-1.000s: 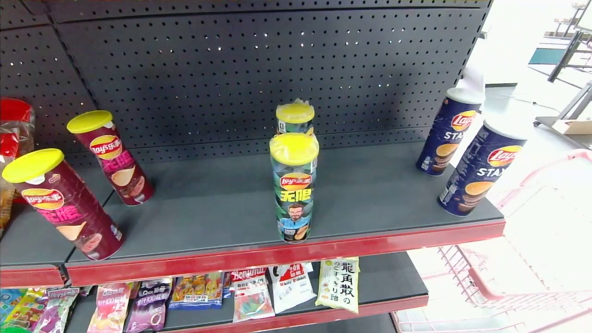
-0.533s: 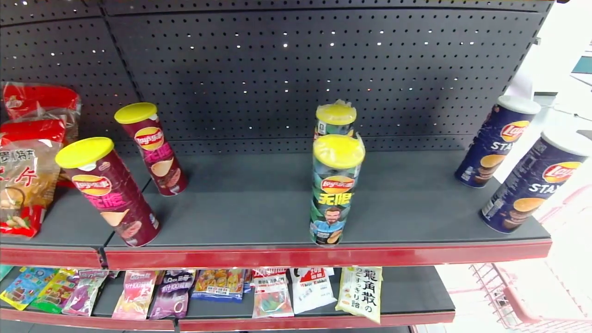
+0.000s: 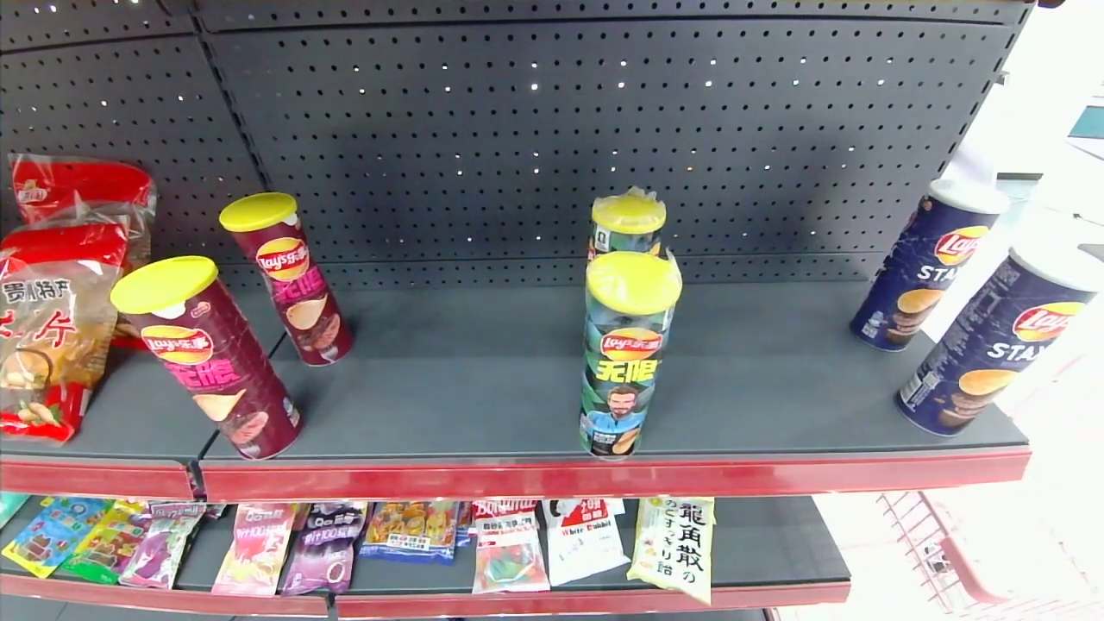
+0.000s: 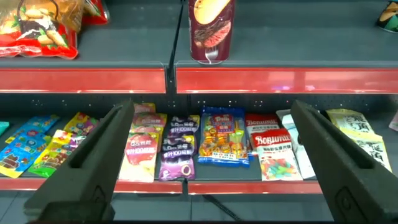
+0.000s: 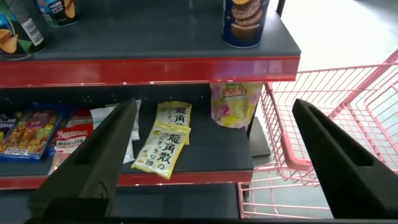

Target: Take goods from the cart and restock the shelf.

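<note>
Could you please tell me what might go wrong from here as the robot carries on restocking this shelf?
1. The green can stands right at the shelf's red front lip; a nudge from an arm placing stock could tip it off.
2. The front navy can sits at the shelf's right corner, the side nearest the pink cart. The right claw, open and empty, might clip it when moving between cart and shelf.

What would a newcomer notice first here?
The green chip can with a yellow lid stands at the front edge of the upper shelf, maroon cans to its left, dark blue cans to its right. The left gripper and right gripper are open and empty facing the lower shelf; the pink cart sits past its right end.
</note>
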`<state>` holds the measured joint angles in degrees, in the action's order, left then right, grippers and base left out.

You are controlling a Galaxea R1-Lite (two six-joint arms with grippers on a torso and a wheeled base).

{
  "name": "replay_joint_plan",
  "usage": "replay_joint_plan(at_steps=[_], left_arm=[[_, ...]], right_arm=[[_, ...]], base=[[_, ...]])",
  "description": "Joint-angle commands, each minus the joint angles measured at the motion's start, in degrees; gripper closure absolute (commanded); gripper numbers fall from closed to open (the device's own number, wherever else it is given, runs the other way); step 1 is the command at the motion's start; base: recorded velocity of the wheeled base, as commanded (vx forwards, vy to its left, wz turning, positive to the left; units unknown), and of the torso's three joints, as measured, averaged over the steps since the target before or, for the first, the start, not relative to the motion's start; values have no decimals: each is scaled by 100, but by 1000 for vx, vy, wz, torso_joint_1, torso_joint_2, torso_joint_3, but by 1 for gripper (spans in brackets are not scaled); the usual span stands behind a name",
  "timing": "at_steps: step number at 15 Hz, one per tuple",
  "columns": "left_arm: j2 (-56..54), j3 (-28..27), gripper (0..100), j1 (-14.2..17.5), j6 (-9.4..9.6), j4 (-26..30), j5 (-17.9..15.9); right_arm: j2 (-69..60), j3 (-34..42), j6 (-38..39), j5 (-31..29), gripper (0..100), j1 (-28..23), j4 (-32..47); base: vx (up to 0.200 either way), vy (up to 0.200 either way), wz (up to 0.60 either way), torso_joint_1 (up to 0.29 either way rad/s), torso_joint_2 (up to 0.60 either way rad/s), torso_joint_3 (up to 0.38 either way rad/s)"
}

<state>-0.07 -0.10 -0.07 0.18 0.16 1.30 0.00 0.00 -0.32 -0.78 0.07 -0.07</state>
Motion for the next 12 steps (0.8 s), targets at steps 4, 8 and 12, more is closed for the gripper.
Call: replay_joint_plan(at_steps=[4,8,12], left_arm=[[7,1,0,-1,-1,2,1],[7,1,0,-1,-1,2,1],[7,1,0,-1,-1,2,1]], right_arm=[[9,0,-3,-1,0,1,-1],[9,0,-3,-1,0,1,-1],[9,0,5,-1,0,1,-1]], base=[[0,0,0,0,0,0],[0,0,0,0,0,0],[0,0,0,0,0,0]])
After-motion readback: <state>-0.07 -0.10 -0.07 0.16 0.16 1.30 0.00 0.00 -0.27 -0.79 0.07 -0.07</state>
